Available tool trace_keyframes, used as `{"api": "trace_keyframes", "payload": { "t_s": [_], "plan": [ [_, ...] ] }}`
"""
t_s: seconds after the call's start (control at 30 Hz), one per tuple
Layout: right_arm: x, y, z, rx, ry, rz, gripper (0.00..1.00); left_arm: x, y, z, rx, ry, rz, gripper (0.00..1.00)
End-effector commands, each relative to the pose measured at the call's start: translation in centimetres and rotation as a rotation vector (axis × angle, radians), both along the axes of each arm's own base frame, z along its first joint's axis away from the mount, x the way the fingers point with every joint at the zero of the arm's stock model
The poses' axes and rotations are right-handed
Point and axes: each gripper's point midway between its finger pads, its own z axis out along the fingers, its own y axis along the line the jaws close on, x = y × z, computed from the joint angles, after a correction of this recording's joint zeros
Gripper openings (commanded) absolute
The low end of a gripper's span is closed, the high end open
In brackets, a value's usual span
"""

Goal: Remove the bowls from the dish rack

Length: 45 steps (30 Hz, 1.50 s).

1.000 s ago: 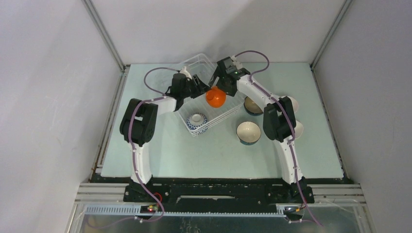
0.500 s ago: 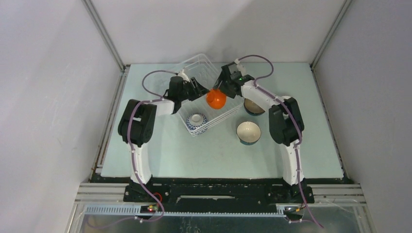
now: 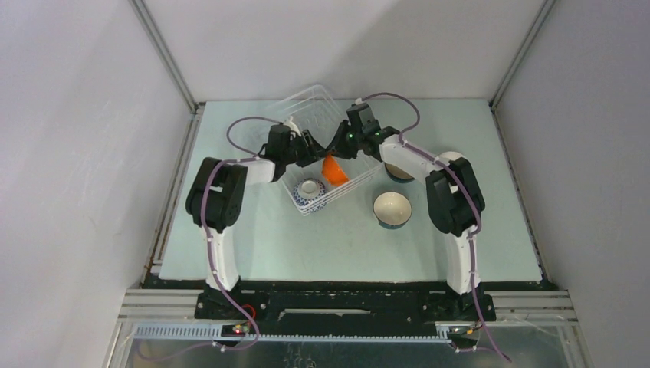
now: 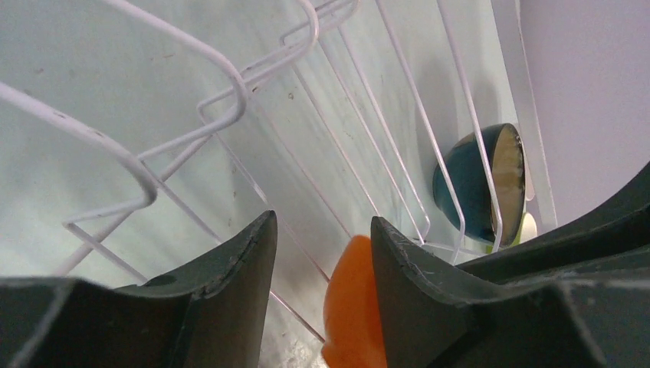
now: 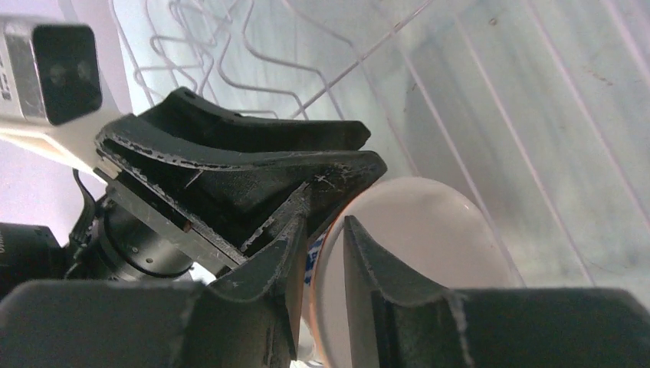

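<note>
The orange bowl [image 3: 334, 169] stands tilted on its edge inside the white wire dish rack [image 3: 306, 100], between both grippers. My right gripper [image 3: 338, 152] [image 5: 326, 218] is part open around the bowl's rim, one finger at its pale inside [image 5: 429, 230] and the other at its outside. My left gripper [image 3: 313, 150] [image 4: 322, 222] is open; the orange bowl [image 4: 349, 307] rests against its right finger, with a gap to the left one. A blue-and-white bowl [image 3: 310, 188] sits upside down in the rack's near corner.
Right of the rack stand a cream-lined bowl [image 3: 392, 208], a dark bowl [image 3: 397, 170] and a white bowl [image 3: 458, 159] half hidden by the right arm. The left wrist view shows a teal bowl [image 4: 479, 184] beyond the rack wires [image 4: 230, 84].
My right gripper moved sideways to the orange bowl and began to close on its rim. The bowl went from dome-up to tilted on edge. The left gripper moved a little down and sideways.
</note>
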Motion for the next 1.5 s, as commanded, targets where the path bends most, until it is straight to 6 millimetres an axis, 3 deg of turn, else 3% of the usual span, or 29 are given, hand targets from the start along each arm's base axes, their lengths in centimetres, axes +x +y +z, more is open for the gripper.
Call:
{"api": "trace_keyframes", "payload": {
  "t_s": [0.0,0.13,0.2,0.23,0.3,0.37,0.57,0.83,0.93,0.97,1.13,1.47],
  "plan": [
    [-0.4,0.8,-0.1,0.013,-0.011,0.093,0.32,-1.2,0.3,0.7,0.005,0.025,-0.013,0.54],
    [-0.9,0.1,0.0,-0.007,-0.019,0.157,0.40,-1.0,0.5,1.3,0.013,0.020,-0.008,0.54],
    [-1.2,-0.3,0.2,-0.024,-0.024,0.186,0.37,-0.9,0.5,1.5,0.016,0.018,-0.009,0.54],
    [-1.5,-0.4,0.3,-0.028,-0.016,0.209,0.40,-0.9,0.5,1.6,0.016,0.019,-0.010,0.54],
    [-2.2,-0.6,0.2,-0.065,-0.006,0.240,0.57,-0.9,0.4,1.8,0.015,0.018,-0.013,0.55],
    [-2.9,-0.5,0.4,-0.093,-0.023,0.259,0.60,-1.0,0.5,1.9,0.016,0.017,-0.011,0.55],
    [-4.2,0.2,0.3,-0.112,-0.017,0.314,0.49,-1.1,0.6,2.3,0.018,0.014,-0.007,0.55],
    [-5.8,1.5,1.5,-0.144,-0.037,0.418,0.34,-1.6,1.5,3.8,0.082,-0.004,-0.006,0.59],
    [-6.4,1.2,1.5,-0.200,-0.039,0.433,0.03,-1.7,1.7,4.6,0.091,-0.007,-0.007,0.60],
    [-6.4,1.1,1.6,-0.207,-0.039,0.436,0.00,-1.7,1.9,4.8,0.093,-0.012,-0.001,0.60],
    [-6.4,0.2,3.1,-0.232,-0.063,0.429,0.00,-1.6,2.4,6.7,0.115,-0.034,0.006,0.61],
    [-5.2,-1.8,9.2,-0.175,-0.175,0.381,0.00,-3.4,4.8,10.7,0.230,-0.088,0.033,0.65]
  ]
}}
